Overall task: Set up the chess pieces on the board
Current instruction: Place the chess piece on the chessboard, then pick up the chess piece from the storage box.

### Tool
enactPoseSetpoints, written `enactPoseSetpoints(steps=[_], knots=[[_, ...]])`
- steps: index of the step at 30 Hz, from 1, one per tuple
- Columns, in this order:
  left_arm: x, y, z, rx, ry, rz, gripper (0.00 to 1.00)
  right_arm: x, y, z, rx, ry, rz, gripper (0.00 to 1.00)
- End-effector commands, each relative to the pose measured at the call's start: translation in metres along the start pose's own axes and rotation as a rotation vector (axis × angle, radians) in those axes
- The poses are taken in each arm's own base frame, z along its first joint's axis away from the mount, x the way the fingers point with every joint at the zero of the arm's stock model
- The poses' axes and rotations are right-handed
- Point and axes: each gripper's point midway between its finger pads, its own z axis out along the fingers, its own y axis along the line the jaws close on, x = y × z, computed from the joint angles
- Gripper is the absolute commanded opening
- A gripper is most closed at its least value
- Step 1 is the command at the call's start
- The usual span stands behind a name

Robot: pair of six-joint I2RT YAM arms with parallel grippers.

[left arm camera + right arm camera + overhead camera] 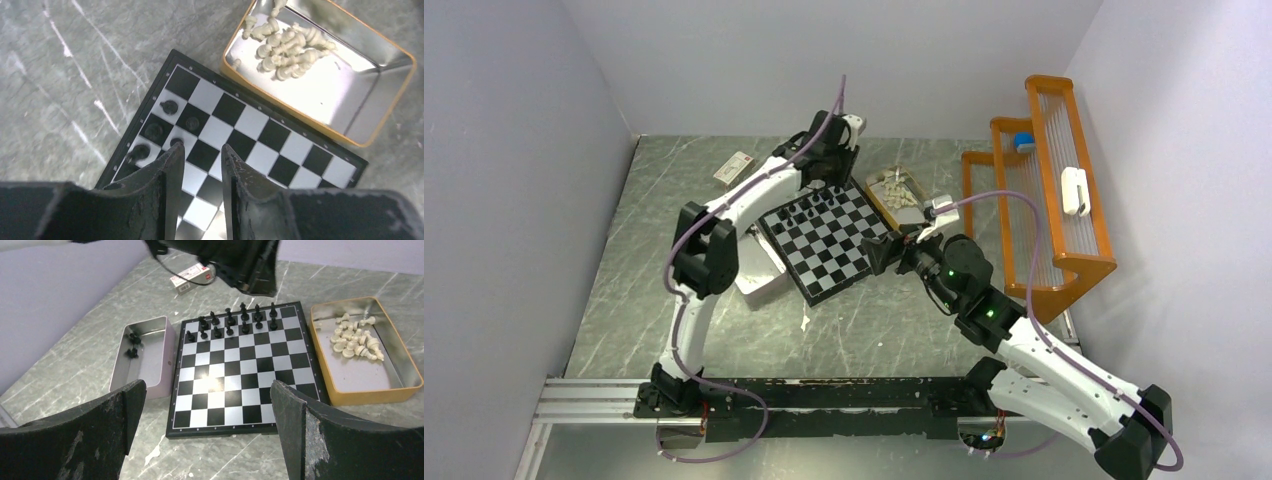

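The chessboard (235,371) has black and pale grey-white checks inside a thin dark rim. The black chessmen (229,330) are plain black, and the cream-white chessmen (355,342) have one even colour too. The orange-tan tin (371,396) is silver inside. The second tin (170,355) looks pale lilac-grey outside, but this may be only a reflection. The table (75,360) is grey-green with thin white veins, like marble. The rack (1079,268) is bright orange.
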Motion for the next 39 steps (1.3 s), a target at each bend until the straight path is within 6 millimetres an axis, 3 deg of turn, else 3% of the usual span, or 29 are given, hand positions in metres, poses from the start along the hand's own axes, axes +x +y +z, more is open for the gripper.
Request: enactPoseSetpoints(steps=[1, 4, 10, 14, 17, 19, 24, 29, 39], knots=[[-0.018, 0.011, -0.047, -0.023, -0.063, -0.083, 0.38, -0.011, -0.017, 0.002, 0.106, -0.074, 0.065, 1.00], [-0.013, 0.034, -0.078, -0.114, -0.092, -0.159, 0.39, -0.005, -0.033, 0.006, 0.205, -0.081, 0.141, 1.00], [0.010, 0.074, -0.145, -0.289, -0.144, -0.270, 0.48, 0.006, -0.028, 0.011, 0.181, -0.018, 0.090, 1.00], [0.041, 0.092, -0.165, -0.299, -0.124, -0.398, 0.60, 0.012, -0.030, 0.013, 0.186, -0.009, 0.081, 1.00], [0.066, 0.108, -0.174, -0.329, -0.105, -0.478, 0.60, 0.015, -0.028, 0.015, 0.171, 0.003, 0.064, 1.00], [0.091, 0.120, -0.176, -0.378, -0.083, -0.493, 0.55, 0.015, -0.028, 0.014, 0.167, 0.004, 0.059, 1.00], [0.126, 0.143, -0.169, -0.370, -0.054, -0.609, 0.35, 0.017, -0.025, 0.011, 0.141, -0.010, 0.064, 1.00], [0.144, 0.159, -0.154, -0.391, -0.073, -0.725, 0.33, 0.015, -0.023, 0.009, 0.127, -0.019, 0.072, 1.00], [0.179, 0.171, -0.111, -0.416, -0.049, -0.855, 0.28, 0.005, -0.022, 0.004, 0.125, -0.040, 0.061, 1.00]])
